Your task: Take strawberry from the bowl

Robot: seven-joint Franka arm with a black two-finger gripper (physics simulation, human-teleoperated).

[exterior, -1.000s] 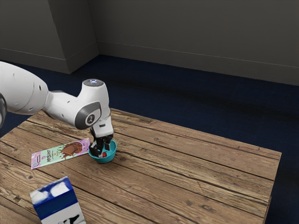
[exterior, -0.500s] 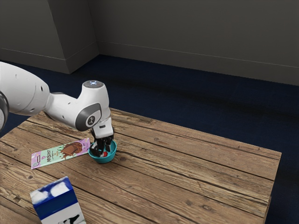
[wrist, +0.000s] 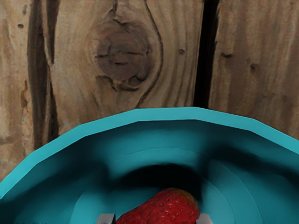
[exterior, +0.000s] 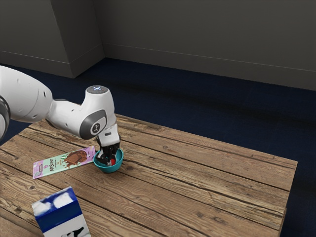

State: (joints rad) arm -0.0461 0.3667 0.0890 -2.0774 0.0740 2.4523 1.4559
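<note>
Strawberry (wrist: 161, 207) inside the teal bowl (exterior: 109, 168) — your tool (exterior: 109, 161) has it grasped from two sides. Bowl beside the chocolate bar (exterior: 64, 162), toward the surface's (exterior: 197, 182) far edge in your exterior view.

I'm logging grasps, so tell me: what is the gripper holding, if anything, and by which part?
The strawberry, inside the teal bowl, pinched by two opposite sides between the gripper's fingertips.

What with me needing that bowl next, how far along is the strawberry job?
Reaching in looks done: the hand is down inside the bowl. In hand is the strawberry, which looks gripped, a fingertip touching it on either side. Left: lifting it out, since it sits below the rim, and moving it clear.
</note>
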